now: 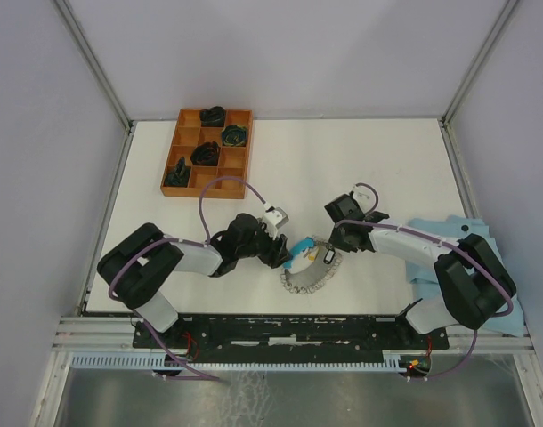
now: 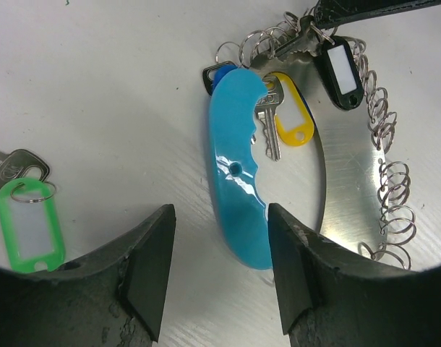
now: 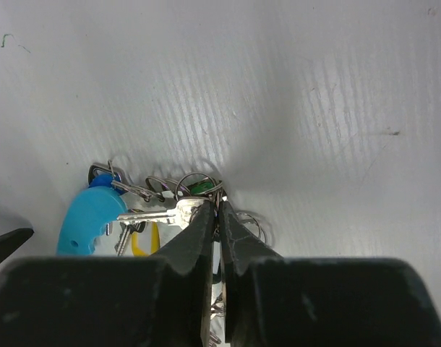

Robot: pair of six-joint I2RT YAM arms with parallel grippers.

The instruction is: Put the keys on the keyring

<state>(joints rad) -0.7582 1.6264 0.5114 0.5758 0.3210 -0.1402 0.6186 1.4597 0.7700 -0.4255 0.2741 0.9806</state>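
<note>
The keyring [image 1: 312, 277] lies on the white table between my arms: a curved silver band [image 2: 354, 181] edged with small wire rings, and a light-blue section [image 2: 238, 173]. A yellow-tagged key [image 2: 289, 116] and a black tag [image 2: 341, 69] hang on it. A loose key with a green tag [image 2: 29, 220] lies left of it. My left gripper [image 2: 219, 278] is open, low over the table, with the blue section's end between its fingertips. My right gripper [image 3: 217, 211] is shut on the keyring's rim among the rings, beside a silver key [image 3: 152, 215].
A wooden compartment tray [image 1: 172, 151] with dark items stands at the back left. A light-blue cloth [image 1: 432, 233] lies at the right edge under the right arm. Purple cables loop over both arms.
</note>
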